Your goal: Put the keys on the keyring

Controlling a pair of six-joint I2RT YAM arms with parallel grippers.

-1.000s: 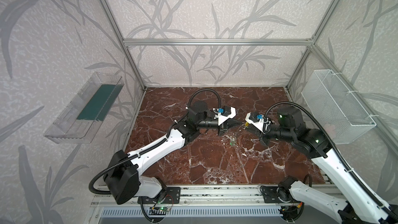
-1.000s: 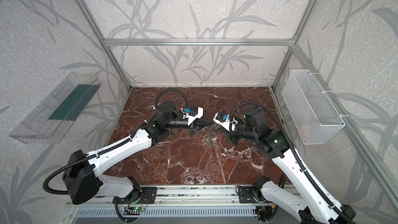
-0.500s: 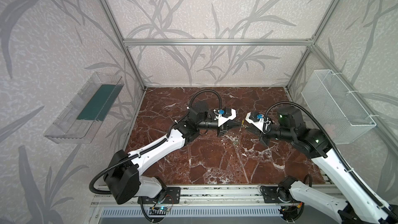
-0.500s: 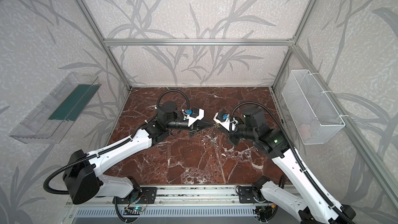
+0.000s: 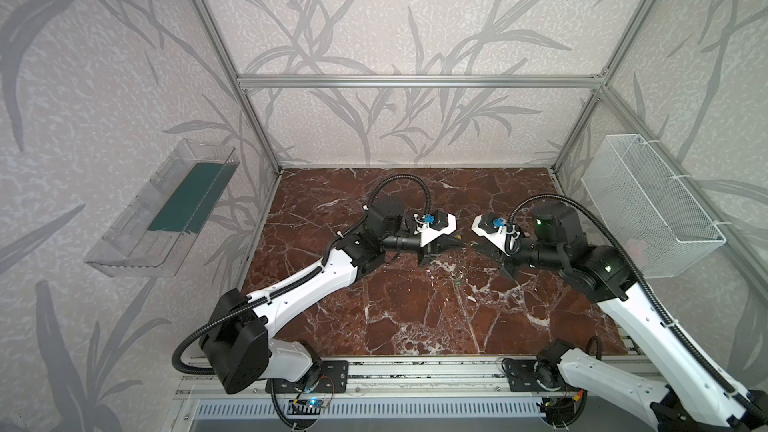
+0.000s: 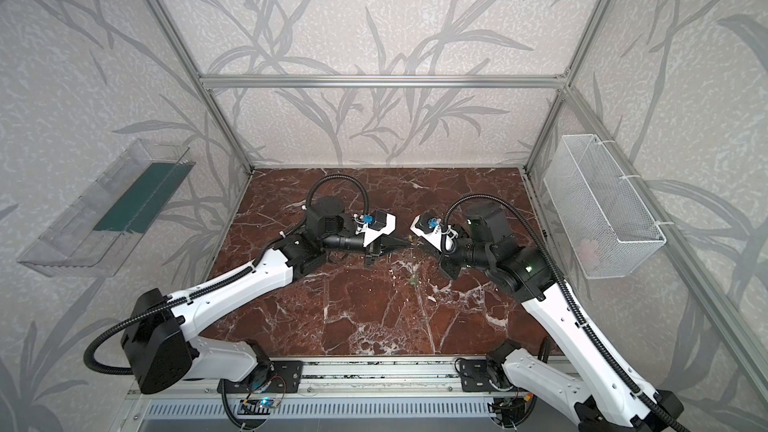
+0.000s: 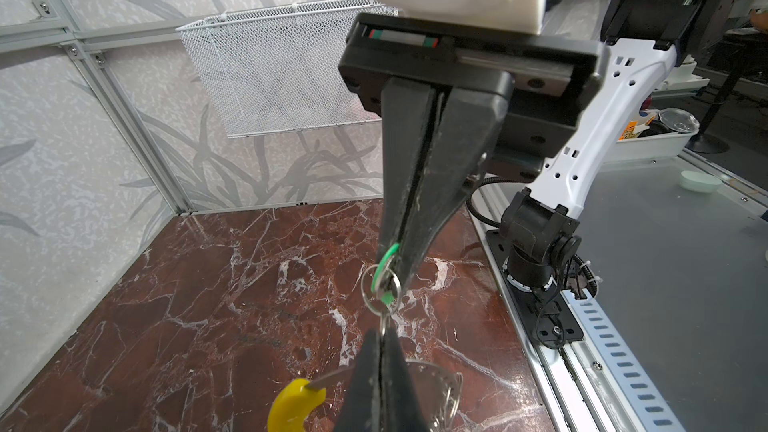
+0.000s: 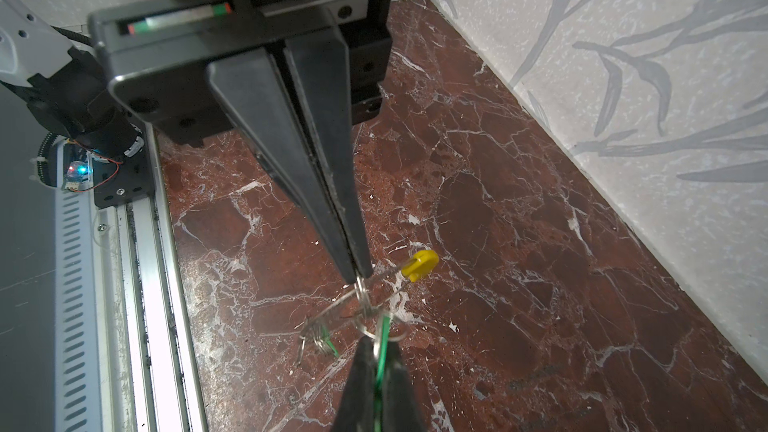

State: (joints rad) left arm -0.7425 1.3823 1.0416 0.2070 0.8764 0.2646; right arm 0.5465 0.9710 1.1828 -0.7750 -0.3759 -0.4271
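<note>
Threading step. Left tool (image 7: 380, 333) clamped shut on yellow-sleeved keyring (image 7: 295, 405). Right tool (image 7: 399, 261) pinching green-tagged key (image 7: 382, 263), split ring (image 7: 363, 290) at keyring, seemingly touching. Second key (image 8: 318, 336) apparently hanging from keyring already. Next, likely: work split ring onto keyring's end; fine alignment, steady grip.

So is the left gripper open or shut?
Shut: the left gripper, seen in the right wrist view, has its jaws together at the tip, pinching the band of the keyring.

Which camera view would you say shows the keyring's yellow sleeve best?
The left wrist view: the yellow sleeve is large and close, its curve plain. The right wrist view shows it smaller; both top views give only a yellow speck.
</note>
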